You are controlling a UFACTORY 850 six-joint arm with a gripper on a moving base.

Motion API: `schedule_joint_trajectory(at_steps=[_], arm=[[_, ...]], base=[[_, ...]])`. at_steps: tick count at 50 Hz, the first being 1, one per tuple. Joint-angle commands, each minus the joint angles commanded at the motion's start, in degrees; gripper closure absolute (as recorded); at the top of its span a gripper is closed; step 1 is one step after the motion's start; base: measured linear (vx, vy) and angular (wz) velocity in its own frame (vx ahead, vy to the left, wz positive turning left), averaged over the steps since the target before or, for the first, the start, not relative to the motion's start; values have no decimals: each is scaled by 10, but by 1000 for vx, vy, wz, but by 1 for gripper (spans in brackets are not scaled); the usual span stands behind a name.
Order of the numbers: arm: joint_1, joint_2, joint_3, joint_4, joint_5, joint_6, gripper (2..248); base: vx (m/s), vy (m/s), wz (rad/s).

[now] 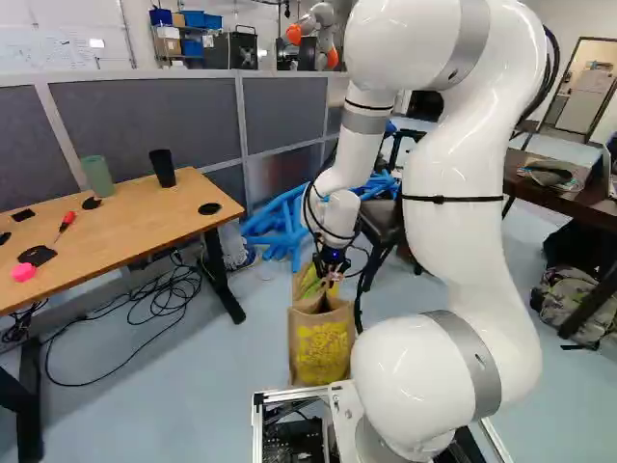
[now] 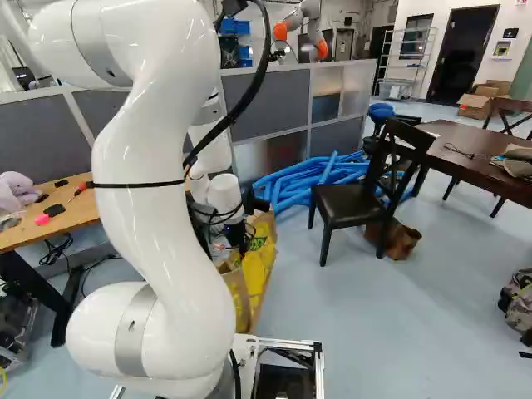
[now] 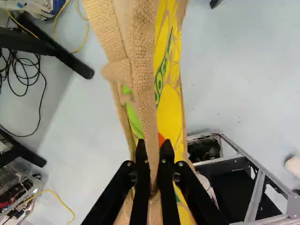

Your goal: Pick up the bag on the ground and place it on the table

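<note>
The gripper (image 1: 331, 272) points down over the burlap bag (image 1: 321, 340), at the bag's upper end. In the wrist view its two fingers (image 3: 141, 166) stand close together with a strip of the burlap pinched between them; the gripper is closed on the bag. The bag is tan with yellow and green printing on its side.

The bag is upright and low, just ahead of the base frame (image 2: 287, 342), between the wooden-topped table (image 1: 125, 231) and the black chair (image 2: 353, 212). Whether its underside touches the floor (image 1: 202, 395) cannot be determined. It is not on the wooden-topped table, which lies at the left of the left base view.

Items on that table: a green cup (image 1: 97, 177), a black cup (image 1: 162, 169), a red-handled tool (image 1: 67, 221), a pink object (image 1: 23, 272) and several small black pieces (image 1: 38, 256). A purple plush toy (image 2: 15, 193) shows there in the right base view.

Black cables (image 1: 169, 301) lie loose on the floor beside the table's legs. Blue tubes (image 2: 312, 181) are piled beyond the bag, near the grey partition (image 1: 116, 125). A dark wooden table (image 2: 465, 162) stands at the right of the right base view, with a camouflage backpack (image 1: 576, 301) on the floor near it. Another robot (image 1: 318, 31) is beyond the partition.
</note>
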Motion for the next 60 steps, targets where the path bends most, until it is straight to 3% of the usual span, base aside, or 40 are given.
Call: schedule_joint_trajectory(at_steps=[60], arm=[[-9,113,-18,-71,-131,0,227]], base=[[0,0,0]])
